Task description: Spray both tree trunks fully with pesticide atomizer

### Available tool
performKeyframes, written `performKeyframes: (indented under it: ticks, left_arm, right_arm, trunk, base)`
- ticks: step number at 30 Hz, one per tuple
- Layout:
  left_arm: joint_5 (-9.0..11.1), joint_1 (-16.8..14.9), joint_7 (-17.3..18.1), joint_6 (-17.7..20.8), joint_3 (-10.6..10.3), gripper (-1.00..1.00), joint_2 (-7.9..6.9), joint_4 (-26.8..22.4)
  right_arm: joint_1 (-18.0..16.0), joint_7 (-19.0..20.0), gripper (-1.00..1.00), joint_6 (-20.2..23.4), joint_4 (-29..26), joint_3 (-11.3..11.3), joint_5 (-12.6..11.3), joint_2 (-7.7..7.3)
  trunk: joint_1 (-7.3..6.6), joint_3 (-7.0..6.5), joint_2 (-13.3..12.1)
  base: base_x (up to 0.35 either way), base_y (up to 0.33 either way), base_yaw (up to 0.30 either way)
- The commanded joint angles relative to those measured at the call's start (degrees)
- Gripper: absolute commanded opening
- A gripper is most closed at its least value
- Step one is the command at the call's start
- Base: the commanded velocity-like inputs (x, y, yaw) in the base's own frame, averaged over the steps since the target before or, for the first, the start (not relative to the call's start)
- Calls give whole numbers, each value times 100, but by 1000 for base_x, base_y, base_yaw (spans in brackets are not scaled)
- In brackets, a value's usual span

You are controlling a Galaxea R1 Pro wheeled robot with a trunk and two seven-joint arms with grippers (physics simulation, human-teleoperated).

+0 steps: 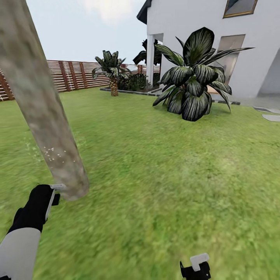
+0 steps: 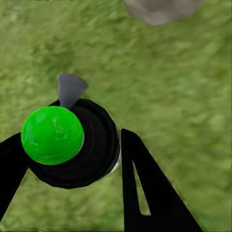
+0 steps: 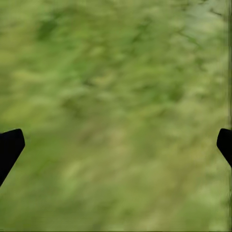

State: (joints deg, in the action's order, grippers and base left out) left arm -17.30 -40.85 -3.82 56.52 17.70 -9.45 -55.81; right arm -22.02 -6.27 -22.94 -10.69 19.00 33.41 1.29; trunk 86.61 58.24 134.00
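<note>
Grass lies under our right gripper [image 3: 116, 145], whose black fingertips stand wide apart. Our left gripper [image 2: 72, 154] clamps the black pesticide atomizer with its bright green round cap [image 2: 52, 135], its grey nozzle seemingly facing the thick mottled grey-brown tree trunk [image 1: 41, 105] just beside it. Beyond spreads the green lawn [image 1: 163, 155], then the brown slatted wooden fence [image 1: 74, 74].

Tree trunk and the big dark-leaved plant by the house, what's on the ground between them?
Only bare lawn. In the head view, grass runs unbroken from the tree trunk to the dark-leaved plant, with nothing lying on it.
</note>
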Motion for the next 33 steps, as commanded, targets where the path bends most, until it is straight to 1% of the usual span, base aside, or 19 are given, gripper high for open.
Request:
performKeyframes:
  ticks: [1,3,5,6,8,10,11,14,15,19,25,33]
  left_arm:
    - [116,30,-110,22,2,-100,61,-40]
    - [148,70,-149,13,4,-100,190,-54]
    - [180,218,-143,-15,10,-100,248,-95]
    - [192,288,-143,-38,13,-100,265,-187]
    - [200,329,-134,-51,19,-100,273,-262]
    - [272,343,-127,-59,21,-100,281,-292]
    - [392,346,-123,-61,22,-100,279,-300]
    - [877,359,-126,-57,18,-100,238,-306]
    - [995,376,-151,-64,28,-100,230,-307]
    - [1053,384,-177,-82,24,-100,263,-308]
    - [1069,385,-182,-87,1,-100,276,-307]
    - [1026,385,-205,-88,-12,-100,285,-299]
  right_arm:
    - [-4,-30,100,-17,6,33,61,3]
    - [-4,-32,100,-17,6,33,61,3]
    - [-4,-32,100,-17,6,33,61,3]
    - [-4,-29,100,-17,6,30,61,5]
    - [-4,-31,100,-17,6,26,61,9]
    - [-4,-32,100,-17,6,25,61,11]
    - [-4,-32,100,-17,6,25,61,11]
    - [-4,-32,100,-17,12,24,61,12]
    - [-4,-32,100,-17,14,24,61,12]
    - [-4,-32,100,-17,15,29,61,12]
    - [-4,-30,100,-17,15,25,61,12]
    - [-4,-32,100,-17,15,24,61,12]
  trunk:
    - [1,5,2]
    - [1,5,2]
    - [1,5,2]
    - [1,5,2]
    - [1,5,2]
    - [1,5,2]
    - [1,5,2]
    - [1,5,2]
    - [1,5,2]
    - [1,5,2]
    - [1,5,2]
    - [1,5,2]
  base:
    - [235,-195,0]
    - [235,-195,0]
    - [238,-192,0]
    - [242,-187,0]
    - [242,-186,0]
    - [243,-186,50]
    - [232,-196,156]
    - [128,-243,240]
    - [21,-273,271]
    - [-57,-199,275]
    - [-8,-15,277]
    - [121,-204,277]
